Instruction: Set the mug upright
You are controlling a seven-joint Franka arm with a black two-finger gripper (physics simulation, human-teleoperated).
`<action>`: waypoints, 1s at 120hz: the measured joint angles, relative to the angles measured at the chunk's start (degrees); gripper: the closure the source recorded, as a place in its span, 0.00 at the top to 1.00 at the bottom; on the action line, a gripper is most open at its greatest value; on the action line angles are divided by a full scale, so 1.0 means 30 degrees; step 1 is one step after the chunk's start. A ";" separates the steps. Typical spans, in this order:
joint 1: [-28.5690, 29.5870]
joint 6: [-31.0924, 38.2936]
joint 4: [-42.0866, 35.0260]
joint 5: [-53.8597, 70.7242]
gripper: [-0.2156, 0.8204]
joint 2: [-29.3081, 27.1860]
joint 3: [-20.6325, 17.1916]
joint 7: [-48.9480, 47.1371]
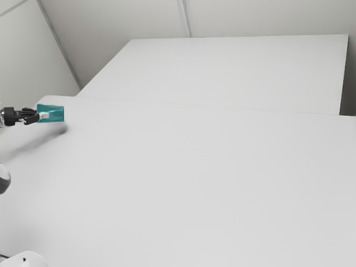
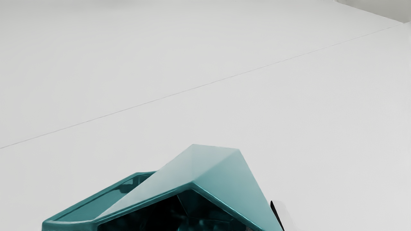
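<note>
Looks like the teal faceted mug (image 1: 57, 113) is being held roughly sideways above the desk (image 1: 194, 167), with the end effector (image 1: 44, 115) apparently closed on it, exact gap can't be told. It's probably light, rigid, slick and maybe chippable, so it's best gripped by opposite walls, not the thin rim.

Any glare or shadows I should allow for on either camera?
Exterior view: soft shadow on the white table, below the gripper and teal mug. Wrist view: pale sheen on the mug's outer faces, its inside nearly black.
</note>
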 joint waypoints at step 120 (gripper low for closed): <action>-0.7658 0.5182 -2.3956 1.3859 0.03 -2.2852 -0.2925 -1.0949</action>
